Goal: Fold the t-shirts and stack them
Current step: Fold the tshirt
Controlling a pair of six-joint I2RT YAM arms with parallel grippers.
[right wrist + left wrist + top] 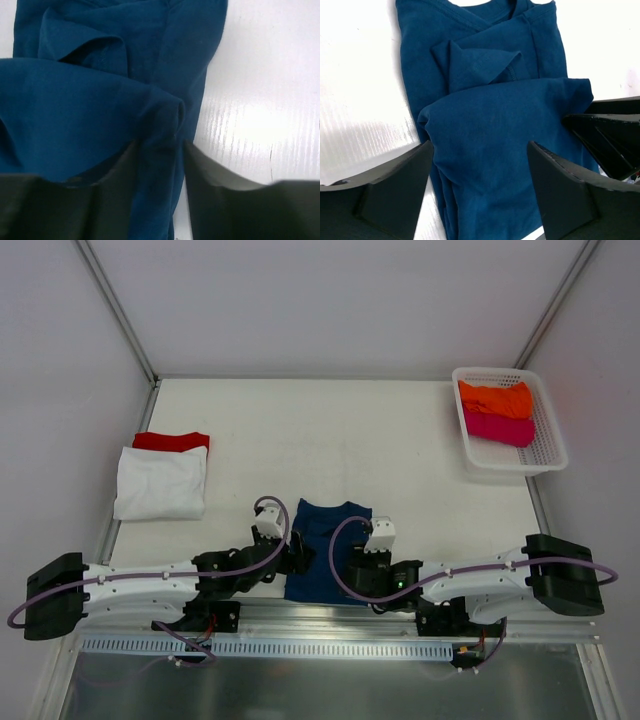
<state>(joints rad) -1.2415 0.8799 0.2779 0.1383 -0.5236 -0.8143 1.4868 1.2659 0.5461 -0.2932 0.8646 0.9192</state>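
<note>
The blue shirt (322,550) lies in the lower middle of the top view, right between the two arms — both are just as near. It runs long from bottom to top, with the collar at the top end, the sleeves tucked in and the bottom end bunched in a soft hump. The left gripper (480,150) stands spread over it; the right gripper (157,145) is closing over its right edge.

A white desk (340,430) formed the work surface, enclosed by pale walls (330,300) with grey metal struts (115,308) rising from its far corners. A white plastic mesh basket (548,440) stood on the desk at the far right corner. A perforated metal rail (300,645) ran along the near edge.
</note>
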